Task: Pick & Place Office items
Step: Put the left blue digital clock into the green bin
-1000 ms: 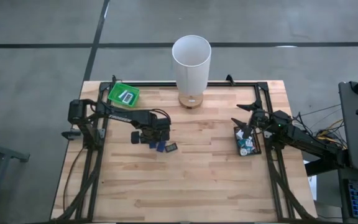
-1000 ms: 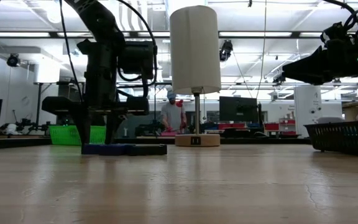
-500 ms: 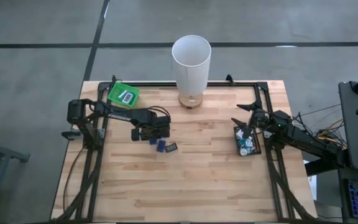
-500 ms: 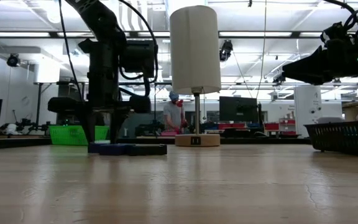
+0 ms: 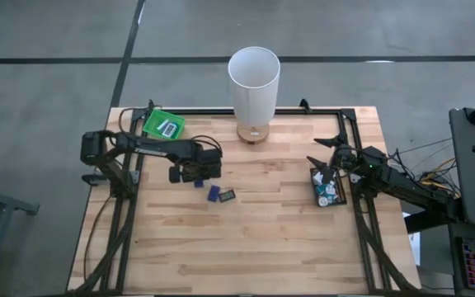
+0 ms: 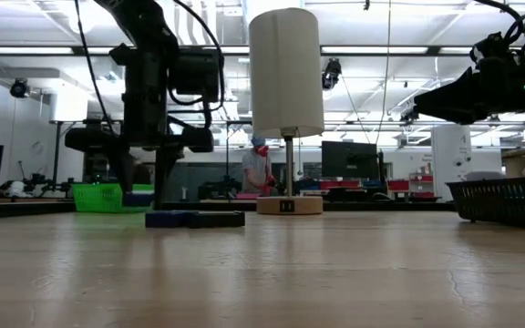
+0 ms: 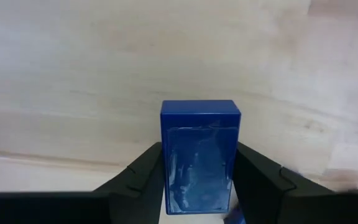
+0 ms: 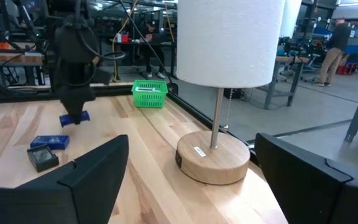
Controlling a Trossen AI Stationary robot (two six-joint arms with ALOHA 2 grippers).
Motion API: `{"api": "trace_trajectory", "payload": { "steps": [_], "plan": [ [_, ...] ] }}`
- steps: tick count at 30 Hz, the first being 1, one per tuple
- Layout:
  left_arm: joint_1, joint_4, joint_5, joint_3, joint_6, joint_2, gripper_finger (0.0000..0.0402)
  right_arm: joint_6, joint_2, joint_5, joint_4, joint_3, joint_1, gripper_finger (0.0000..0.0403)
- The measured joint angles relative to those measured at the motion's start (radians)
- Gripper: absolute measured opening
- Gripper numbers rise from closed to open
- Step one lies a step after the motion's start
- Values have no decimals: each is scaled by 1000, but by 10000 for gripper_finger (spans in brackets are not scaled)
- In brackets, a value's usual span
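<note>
Two items remain on the table [image 5: 246,239]: blue piece [image 5: 213,193] and dark piece [image 5: 228,195]. Left gripper [image 7: 197,186] clamps a blue box [image 7: 199,155] above them. Right gripper [image 5: 324,169], jaws wide, hovers over black tray [image 5: 341,195].

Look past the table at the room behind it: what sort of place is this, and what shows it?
Probably a robotics lab or workshop. The wooden table sits in a large open hall; behind it stand workbenches with monitors, a person works at one, and strip lights run overhead.

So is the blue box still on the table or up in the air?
Up in the air: the left gripper pinches the blue box, clear of the table.
</note>
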Motion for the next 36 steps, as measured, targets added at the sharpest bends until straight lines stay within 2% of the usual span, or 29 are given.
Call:
{"api": "trace_trajectory", "payload": {
  "steps": [10, 21, 29, 36],
  "plan": [
    [35, -106, -97, 0, -2, -117, 156, 0, 0, 0, 0, 0, 0, 350],
    [151, -286, -181, -1, 5, -270, 159, 0, 0, 0, 0, 0, 0, 345],
    [286, -312, -251, -1, 168, -357, 157, 0, 0, 0, 0, 0, 0, 348],
    [435, -312, -253, -1, 317, -357, 160, 0, 0, 0, 0, 0, 0, 343]
  ]
}}
